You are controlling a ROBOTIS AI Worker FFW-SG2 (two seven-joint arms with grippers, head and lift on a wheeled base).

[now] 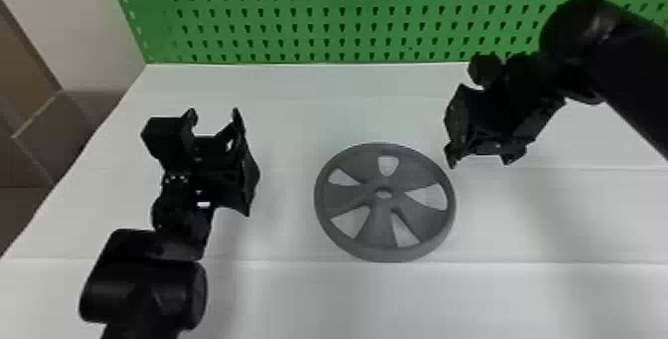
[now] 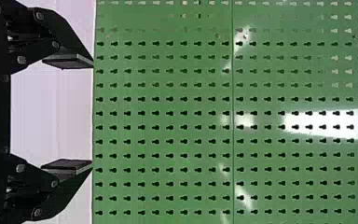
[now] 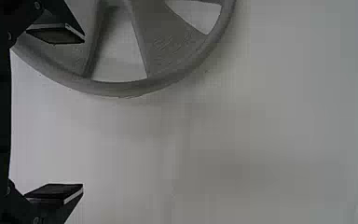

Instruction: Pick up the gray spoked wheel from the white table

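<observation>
Wheel (image 1: 343,200) with 5 openings flat on white table (image 1: 298,298); left gripper (image 1: 213,112), right gripper (image 1: 480,162): fingers open.

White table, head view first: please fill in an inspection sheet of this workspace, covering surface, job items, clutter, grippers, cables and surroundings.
Surface: white table, with thin straight lines running across it and soft shadows.
Job's things: gray spoked wheel, lying flat on the table between the two grippers, with five openings around a small center hole.
Clutter: nothing seen.
Left gripper: open, nothing between its fingers, left of the wheel and facing the pegboard.
Right gripper: open, nothing gripped, at the wheel's right; one finger overlaps the wheel in its wrist view.
Cables: nothing seen.
Surroundings: green pegboard along the table's far edge; pale wall beyond its left side.
</observation>
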